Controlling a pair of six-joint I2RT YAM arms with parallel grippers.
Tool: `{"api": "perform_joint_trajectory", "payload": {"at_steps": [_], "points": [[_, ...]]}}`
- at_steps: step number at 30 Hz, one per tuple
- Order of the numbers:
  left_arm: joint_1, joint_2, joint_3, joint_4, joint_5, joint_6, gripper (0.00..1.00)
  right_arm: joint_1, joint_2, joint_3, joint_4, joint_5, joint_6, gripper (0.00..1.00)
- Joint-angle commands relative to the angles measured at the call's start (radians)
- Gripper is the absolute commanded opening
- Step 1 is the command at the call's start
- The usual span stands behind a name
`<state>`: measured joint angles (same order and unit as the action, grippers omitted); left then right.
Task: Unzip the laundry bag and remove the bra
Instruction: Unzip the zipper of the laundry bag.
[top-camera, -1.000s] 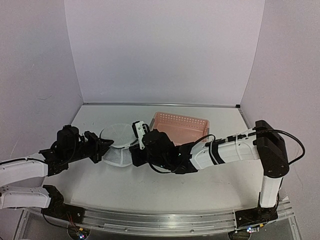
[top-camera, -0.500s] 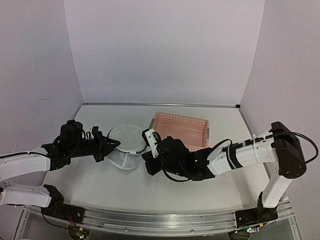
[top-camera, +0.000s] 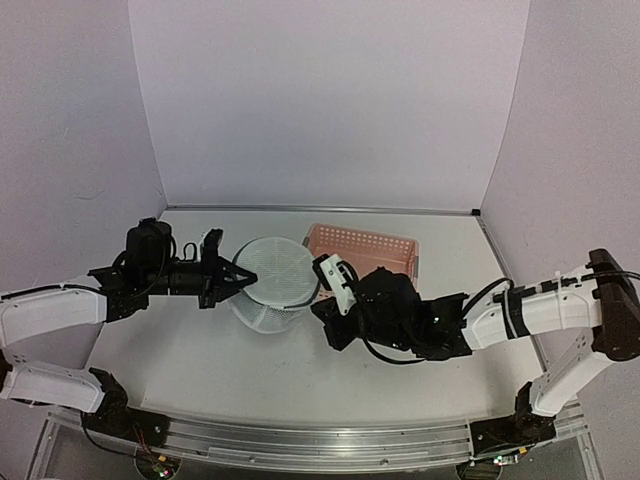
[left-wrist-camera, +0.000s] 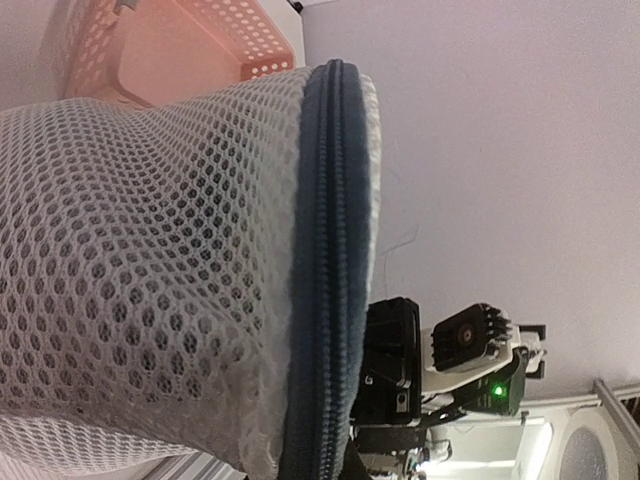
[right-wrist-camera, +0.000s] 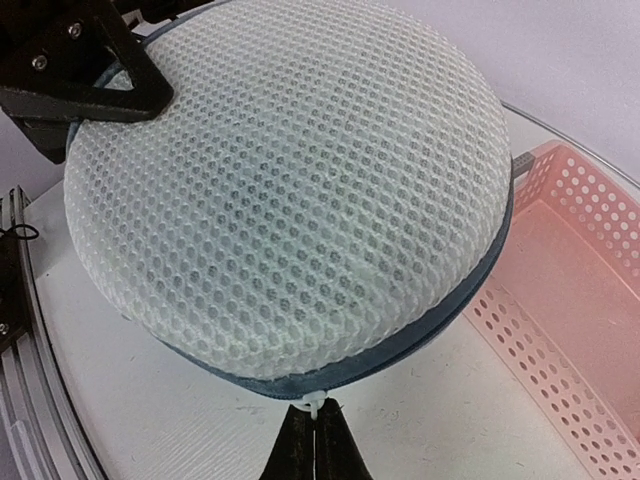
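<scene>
Two closed tools, one mesh bag held between them.
Left tool (top-camera: 238, 280) nips the laundry bag (top-camera: 280, 283) at its 9 o'clock rim. The bag tilts over the bench (top-camera: 190, 350), with the pink basket (top-camera: 388, 243) at its 2 o'clock. The right wrist view shows the right tool (right-wrist-camera: 310, 445), fingers together at 6 o'clock, pinching a white tab (right-wrist-camera: 316, 404) on the dark zip band (left-wrist-camera: 325, 250). The mesh hides the bag's contents.
</scene>
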<state>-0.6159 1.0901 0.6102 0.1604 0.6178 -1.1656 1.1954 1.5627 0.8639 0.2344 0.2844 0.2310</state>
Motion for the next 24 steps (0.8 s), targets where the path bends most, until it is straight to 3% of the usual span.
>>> {"api": "perform_joint_trajectory", "payload": {"at_steps": [1, 17, 24], "points": [[0.004, 0.014, 0.085, 0.079, 0.181, 0.137, 0.0, -0.021, -0.109, -0.038, -0.041, 0.0, -0.061, 0.0], [-0.038, 0.121, 0.112, 0.069, 0.469, 0.315, 0.0, -0.048, -0.332, -0.103, -0.221, -0.062, -0.179, 0.0], [-0.05, 0.191, 0.146, 0.043, 0.498, 0.38, 0.06, -0.049, -0.364, -0.106, -0.301, -0.135, -0.177, 0.0]]}}
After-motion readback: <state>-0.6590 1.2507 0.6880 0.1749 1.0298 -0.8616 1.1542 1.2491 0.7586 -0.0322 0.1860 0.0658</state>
